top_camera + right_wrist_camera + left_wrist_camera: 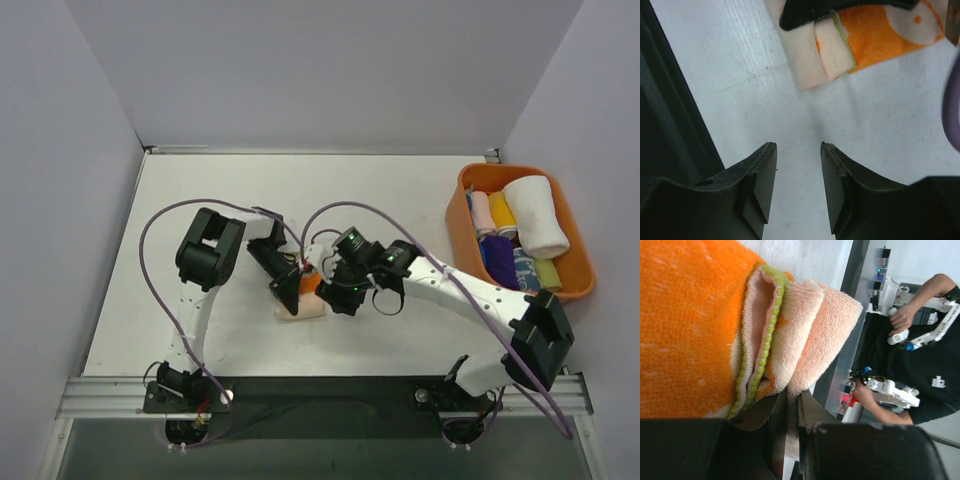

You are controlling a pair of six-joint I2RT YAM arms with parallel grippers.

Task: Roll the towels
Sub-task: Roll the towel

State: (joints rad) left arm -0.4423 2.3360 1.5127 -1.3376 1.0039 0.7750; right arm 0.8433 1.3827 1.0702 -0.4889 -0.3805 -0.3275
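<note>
Pinching a folded cream towel with orange blotches in the left gripper, jaws pressed nearly together on its layered, green-stitched edge, near the middle of the white table. Hovering just right of it with the right gripper, fingers spread over bare tabletop, gripping nothing, clear of the cloth. Crowding the towel from both sides in the top view, with only a small strip showing between the two black heads. Looping purple cables over both arms. Leaving an orange bin well apart at the far right edge, packed with rolled towels: a big white roll beside pink, yellow, purple, blue and green ones, some half buried. Filling most of the left wrist view with cloth, blurred close up. Catching, past the table edge, a person in black, cut off. Closing in the table with plain pale walls on three sides.
</note>
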